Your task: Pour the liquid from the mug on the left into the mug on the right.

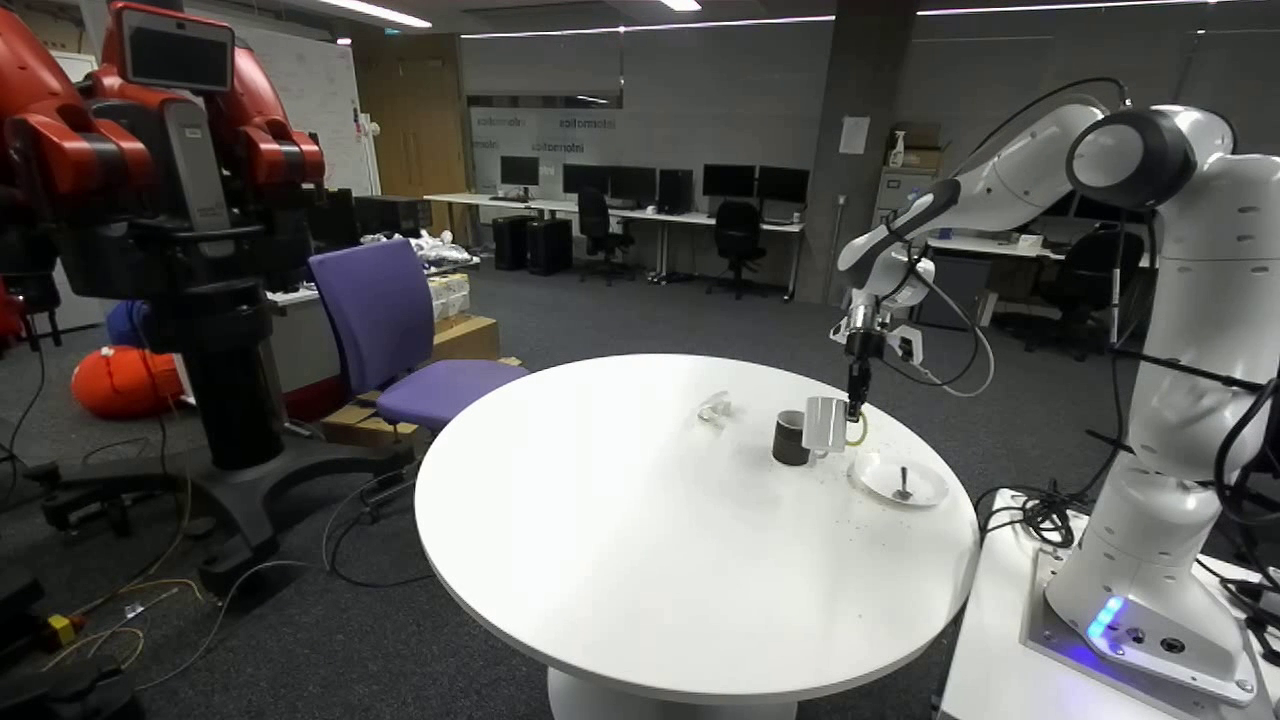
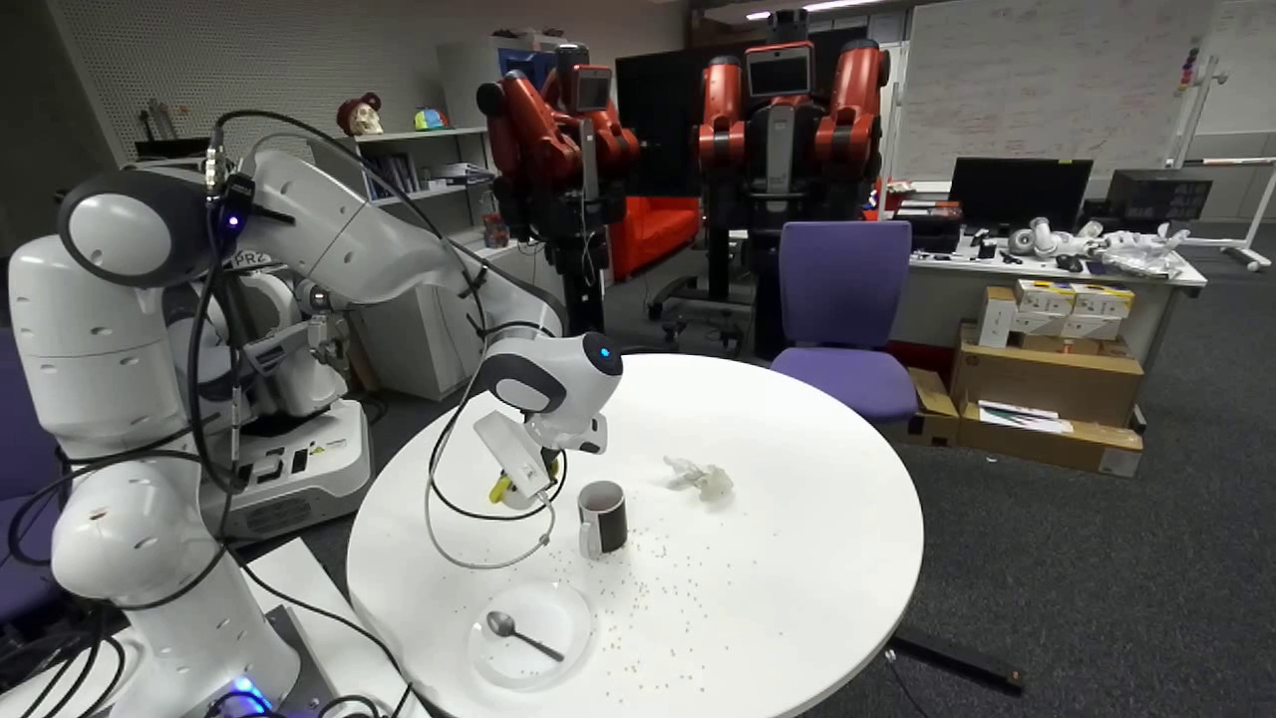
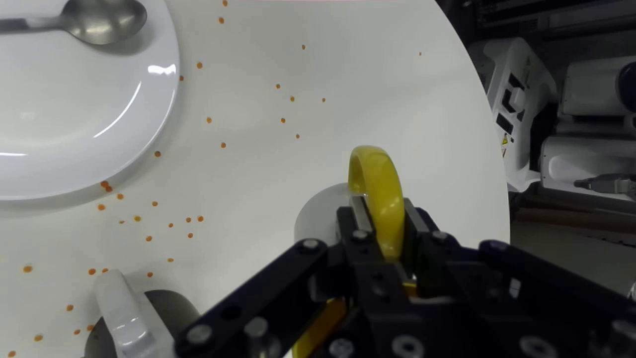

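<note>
My gripper (image 1: 854,412) is shut on the yellow handle (image 3: 380,186) of the mug on the left. That pale mug (image 1: 825,425) is held above the table and looks roughly upright. Part of its yellow handle (image 2: 501,489) shows past the wrist, which hides most of its body in that exterior view. Beside it, the mug on the right (image 2: 606,519) stands upright on the table, dark with a light handle (image 3: 119,303). In an exterior view the held mug (image 1: 825,425) covers part of the dark mug (image 1: 790,440). No liquid is visible inside either mug.
A white plate (image 2: 573,623) with a spoon (image 2: 523,635) sits close to the dark mug. Crumpled clear plastic (image 2: 703,479) lies on the round table (image 1: 600,560). Small orange bits are scattered around the mugs and plate. A purple chair (image 1: 380,320) stands at the table's edge.
</note>
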Tool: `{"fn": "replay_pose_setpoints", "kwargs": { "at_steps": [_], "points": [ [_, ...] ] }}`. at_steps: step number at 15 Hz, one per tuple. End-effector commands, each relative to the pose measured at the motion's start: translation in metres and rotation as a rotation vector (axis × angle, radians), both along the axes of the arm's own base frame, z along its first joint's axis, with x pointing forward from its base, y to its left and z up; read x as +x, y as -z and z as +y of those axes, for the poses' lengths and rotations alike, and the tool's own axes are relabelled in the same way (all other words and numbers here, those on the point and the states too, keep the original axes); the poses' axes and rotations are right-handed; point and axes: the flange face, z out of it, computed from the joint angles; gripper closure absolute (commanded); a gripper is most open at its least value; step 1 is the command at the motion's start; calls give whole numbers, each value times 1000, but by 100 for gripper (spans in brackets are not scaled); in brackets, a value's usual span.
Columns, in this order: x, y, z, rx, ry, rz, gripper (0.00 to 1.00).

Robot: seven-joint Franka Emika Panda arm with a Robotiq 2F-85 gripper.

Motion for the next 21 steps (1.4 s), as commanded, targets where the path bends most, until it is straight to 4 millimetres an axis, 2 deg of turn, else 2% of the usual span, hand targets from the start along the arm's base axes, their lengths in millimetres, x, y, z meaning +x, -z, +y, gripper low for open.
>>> {"fn": "replay_pose_setpoints", "kwargs": {
  "at_steps": [1, 6, 12, 21],
  "points": [
    [19, -9, -16, 22, -7, -25, 95],
    [30, -17, -26, 91, 10, -29, 95],
    [33, -20, -44, 228, 63, -11, 95],
    [37, 4, -80, 337, 102, 69, 95]
  ]
}}
